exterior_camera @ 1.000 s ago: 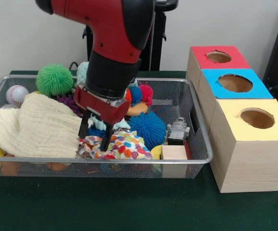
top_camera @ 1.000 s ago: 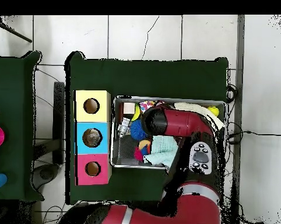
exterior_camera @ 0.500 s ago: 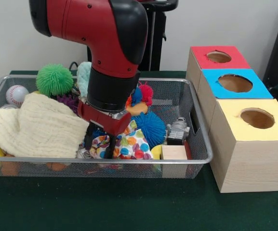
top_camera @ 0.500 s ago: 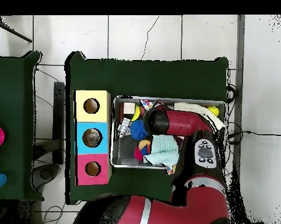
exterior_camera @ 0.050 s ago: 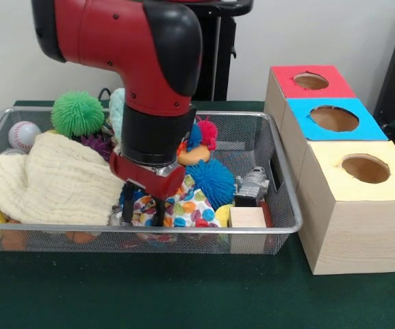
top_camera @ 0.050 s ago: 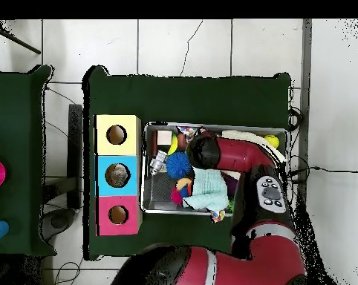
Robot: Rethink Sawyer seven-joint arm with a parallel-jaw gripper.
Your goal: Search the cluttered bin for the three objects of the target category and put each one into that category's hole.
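Soft, even room light is falling from above, leaving only faint shadows under the wire bin and boxes. Nothing is glaring. The front view is looking slightly soft; the overhead view is appearing flatter and dimmer.

green-cloth table w/ wire bin & 3 holed boxes on it.

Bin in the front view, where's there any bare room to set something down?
Bare mesh shows only at the bin's far right corner, between the red spiky ball, the toy robot and the wall. Left of there is crowded: cream cloth, spotted cloth, balls.
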